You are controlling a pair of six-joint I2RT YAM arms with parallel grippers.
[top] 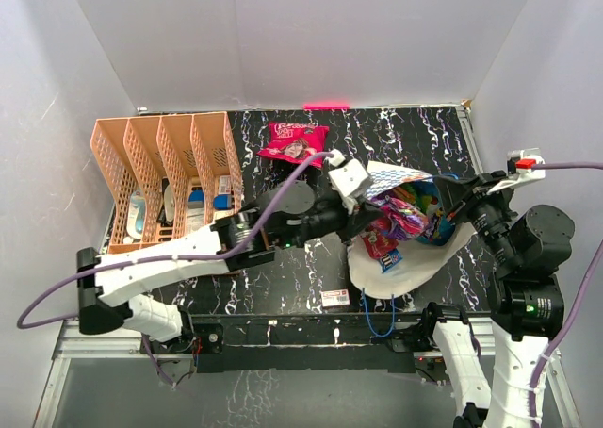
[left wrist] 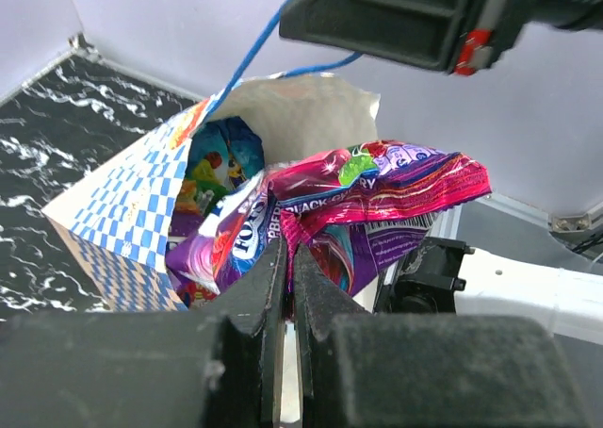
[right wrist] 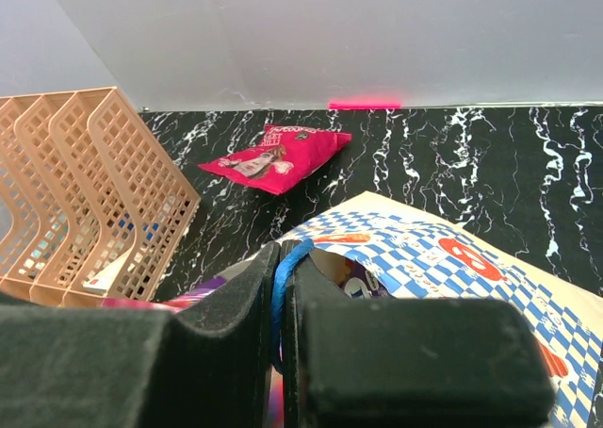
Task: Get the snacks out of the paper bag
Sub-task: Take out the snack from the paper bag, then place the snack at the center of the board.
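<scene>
Left end effector point(left wrist: 288, 258) pinches the magenta packet point(left wrist: 377, 188) at the paper bag point(left wrist: 122, 211) mouth, frame centre; right end effector point(right wrist: 280, 268) clamps its blue cord handle point(right wrist: 281, 296). That thin edge grip may slip, dropping the packet back inside.

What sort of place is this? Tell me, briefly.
Probably a robot test cell, not a home: plain white walls box in a black marble-patterned tabletop, with a peach-orange plastic divider rack staged as a prop.
</scene>
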